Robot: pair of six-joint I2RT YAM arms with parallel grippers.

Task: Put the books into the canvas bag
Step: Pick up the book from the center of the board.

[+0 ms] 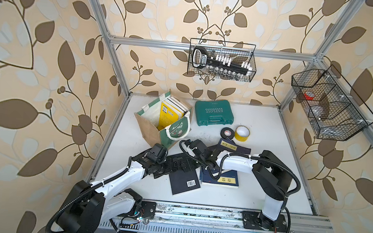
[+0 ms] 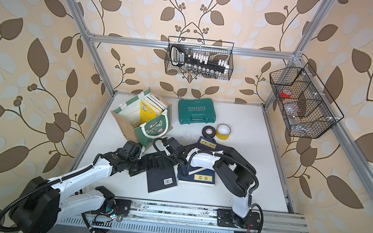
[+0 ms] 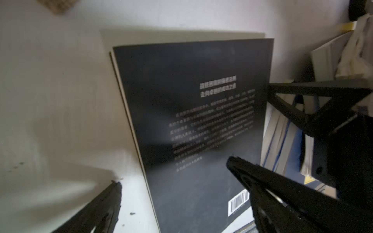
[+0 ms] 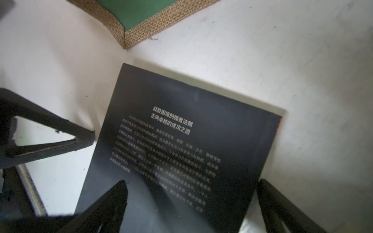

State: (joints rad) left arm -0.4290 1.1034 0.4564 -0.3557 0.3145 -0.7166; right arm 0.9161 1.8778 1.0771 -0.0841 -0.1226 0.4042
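Observation:
The canvas bag (image 1: 156, 130) stands open at the back left with yellow and dark books (image 1: 169, 112) upright inside. A black book (image 1: 184, 183) with a barcode lies flat at the table's middle. Beside it on the right lies a stack of navy books (image 1: 226, 181), and another navy book (image 1: 230, 146) lies farther back, partly under the right arm. My left gripper (image 3: 174, 173) is open low over the black book's (image 3: 191, 121) long edge. My right gripper (image 4: 191, 189) is open over the same book (image 4: 181, 131), close to the left one, and the bag's corner (image 4: 125, 38) is just beyond.
A green plastic tool case (image 1: 213, 112) lies behind the books. A black tape roll (image 1: 227, 132) and a yellow tape roll (image 1: 242, 133) sit in front of it. Wire baskets hang on the back rail (image 1: 222, 60) and on the right frame (image 1: 327, 104).

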